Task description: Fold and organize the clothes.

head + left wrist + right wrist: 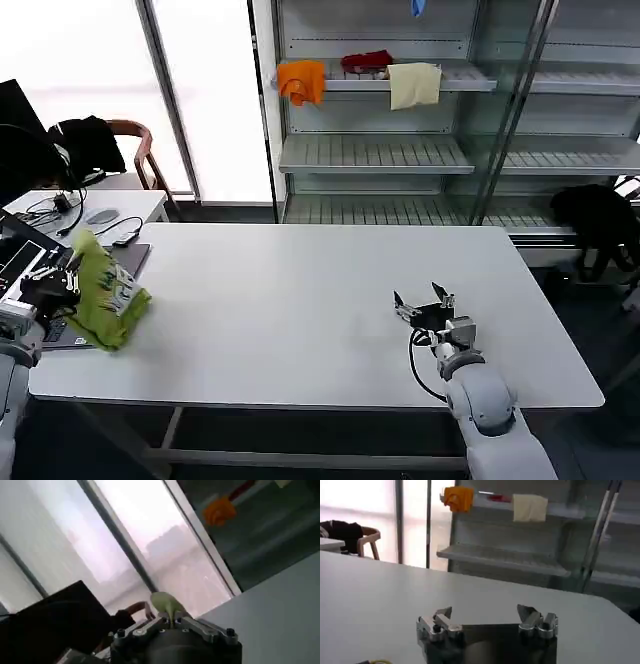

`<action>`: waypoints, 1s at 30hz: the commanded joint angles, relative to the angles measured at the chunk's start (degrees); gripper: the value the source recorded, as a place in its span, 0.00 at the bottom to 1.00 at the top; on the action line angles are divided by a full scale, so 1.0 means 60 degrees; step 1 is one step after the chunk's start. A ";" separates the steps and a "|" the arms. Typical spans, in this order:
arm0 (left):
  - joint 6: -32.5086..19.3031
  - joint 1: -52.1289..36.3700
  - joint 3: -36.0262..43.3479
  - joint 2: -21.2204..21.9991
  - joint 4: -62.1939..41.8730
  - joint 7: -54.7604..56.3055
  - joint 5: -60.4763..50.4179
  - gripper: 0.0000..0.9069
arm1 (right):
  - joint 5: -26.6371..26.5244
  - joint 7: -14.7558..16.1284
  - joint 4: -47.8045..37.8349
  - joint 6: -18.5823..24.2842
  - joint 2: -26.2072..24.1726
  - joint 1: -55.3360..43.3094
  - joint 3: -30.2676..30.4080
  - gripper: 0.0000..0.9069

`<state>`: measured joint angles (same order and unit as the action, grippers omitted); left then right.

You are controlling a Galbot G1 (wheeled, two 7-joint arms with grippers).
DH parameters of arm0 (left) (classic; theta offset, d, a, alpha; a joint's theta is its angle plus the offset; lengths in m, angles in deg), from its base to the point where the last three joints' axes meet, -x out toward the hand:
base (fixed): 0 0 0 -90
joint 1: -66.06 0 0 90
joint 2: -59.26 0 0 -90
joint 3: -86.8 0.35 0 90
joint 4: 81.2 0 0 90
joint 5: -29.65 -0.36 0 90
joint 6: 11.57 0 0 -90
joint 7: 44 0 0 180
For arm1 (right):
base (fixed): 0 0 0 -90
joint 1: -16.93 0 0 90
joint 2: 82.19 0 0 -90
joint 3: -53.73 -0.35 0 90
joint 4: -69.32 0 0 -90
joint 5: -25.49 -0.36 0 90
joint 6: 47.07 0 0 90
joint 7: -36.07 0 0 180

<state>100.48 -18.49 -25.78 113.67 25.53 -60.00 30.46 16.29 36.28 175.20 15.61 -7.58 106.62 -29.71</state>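
as gripped, t-shirt (105, 292) hanging vertically

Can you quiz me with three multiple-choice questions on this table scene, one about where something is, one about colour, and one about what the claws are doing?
1. Where is the T-shirt?
A. On the shelf
B. At the white table's left end, in the left claw
C. Under the right claw

2. What colour is the T-shirt?
A. Lime yellow-green
B. Orange
C. Black

3. What state is the right claw in?
A. Shut on the T-shirt
B. Shut on a cable
C. Open, holding nothing, over the table

Answers:
1. B, since the head view shows it bunched up at the left claw by the table's left end.
2. A, since the bunched cloth is lime; the orange cloth lies on the shelf.
3. C, since the right wrist view shows its fingers spread with only bare table between them.
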 commanded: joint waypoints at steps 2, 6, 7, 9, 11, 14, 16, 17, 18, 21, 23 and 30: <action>-0.0047 0.0719 0.2434 0.0801 0.1450 -0.0211 -0.2065 0.01 | -0.0093 -0.0015 -0.0146 0.0090 0.0253 0.0203 -0.0158 1.00; -0.0335 0.0894 0.3733 0.2337 0.0716 0.0200 -0.2972 0.01 | -0.0038 -0.0034 -0.0120 0.0112 0.0342 0.0355 -0.0193 1.00; -0.0383 0.0812 0.4098 0.2805 0.0514 0.0320 -0.3164 0.01 | -0.0011 -0.0035 -0.0080 0.0114 0.0350 0.0415 -0.0205 1.00; -0.0314 0.0658 0.4494 0.3197 0.0363 0.0588 -0.3028 0.01 | 0.0008 -0.0042 0.0001 0.0103 0.0329 0.0456 -0.0232 1.00; -0.0180 0.0465 0.4780 0.3428 0.0349 0.0762 -0.2706 0.01 | 0.0032 -0.0053 0.0065 0.0080 0.0306 0.0453 -0.0252 1.00; 0.0283 0.0100 0.5193 0.3550 0.0445 0.1265 -0.1484 0.01 | 0.0050 -0.0079 0.0218 -0.0002 0.0259 0.0403 -0.0257 1.00; 0.0401 -0.0058 0.5355 0.3578 0.0458 0.1521 -0.0882 0.02 | 0.0069 -0.0105 0.0357 -0.0097 0.0250 0.0344 -0.0222 1.00; 0.0442 -0.0083 0.5413 0.3581 0.0470 0.1601 -0.0631 0.02 | 0.0079 -0.0103 0.0404 -0.0129 0.0247 0.0337 -0.0203 1.00; 0.0459 -0.0124 0.5606 0.3608 0.0456 0.1770 -0.0316 0.02 | 0.0093 -0.0091 0.0481 -0.0178 0.0247 0.0314 -0.0156 1.00; 0.0448 -0.0161 0.6051 0.3731 0.0321 0.1839 -0.0114 0.02 | 0.0082 -0.0089 0.0665 -0.0366 0.0272 0.0215 0.0018 1.00; 0.0369 -0.0265 0.6488 0.3853 0.0100 0.1897 -0.0152 0.03 | 0.0011 -0.0095 0.0781 -0.0522 0.0300 0.0127 0.0125 1.00; -0.0060 -0.1089 0.7612 0.4217 -0.0712 0.2064 -0.0176 1.00 | -0.0222 -0.0182 0.0857 -0.0828 0.0301 -0.0042 0.0248 1.00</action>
<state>101.54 -20.18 7.63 134.38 26.25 -50.56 25.80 15.92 35.36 179.00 12.81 -5.81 106.96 -29.20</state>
